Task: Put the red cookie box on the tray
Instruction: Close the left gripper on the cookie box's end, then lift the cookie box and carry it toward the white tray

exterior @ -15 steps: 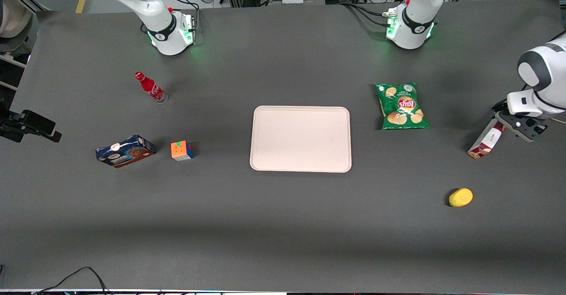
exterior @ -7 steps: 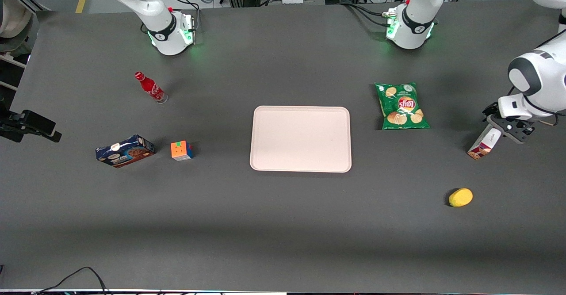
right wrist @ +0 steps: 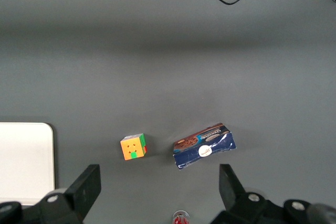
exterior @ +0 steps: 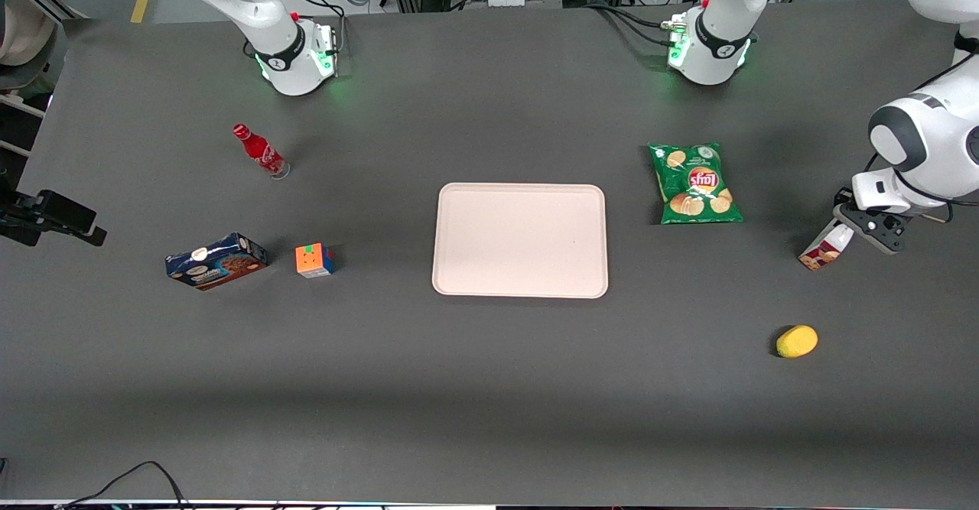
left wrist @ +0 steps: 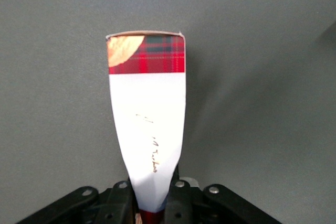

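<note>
Scanning the front view from the parked arm's end: the items follow in that order.
Red bottle (exterior: 260, 151): stands tilted on the table (exterior: 489, 388), near the parked arm's base.
Blue cookie box (exterior: 216, 261): lies nearer the front camera than the bottle, just beside the puzzle cube (exterior: 314, 260).
Tray (exterior: 520, 239): flat at mid-table, nothing on it.
Chip bag (exterior: 694, 183): green, lying flat, apart from the tray, toward the working arm's end.
Lemon (exterior: 797, 341): nearest the front camera of the items at that end.
Red cookie box (exterior: 820, 251): tilted, its free end pointing down and toward the tray, well apart from the tray; whether that end touches the table cannot be told.
Gripper (exterior: 845, 229): fingers (left wrist: 122, 199) pinch one end of the red cookie box (left wrist: 149, 119), at the working arm's end of the table.
</note>
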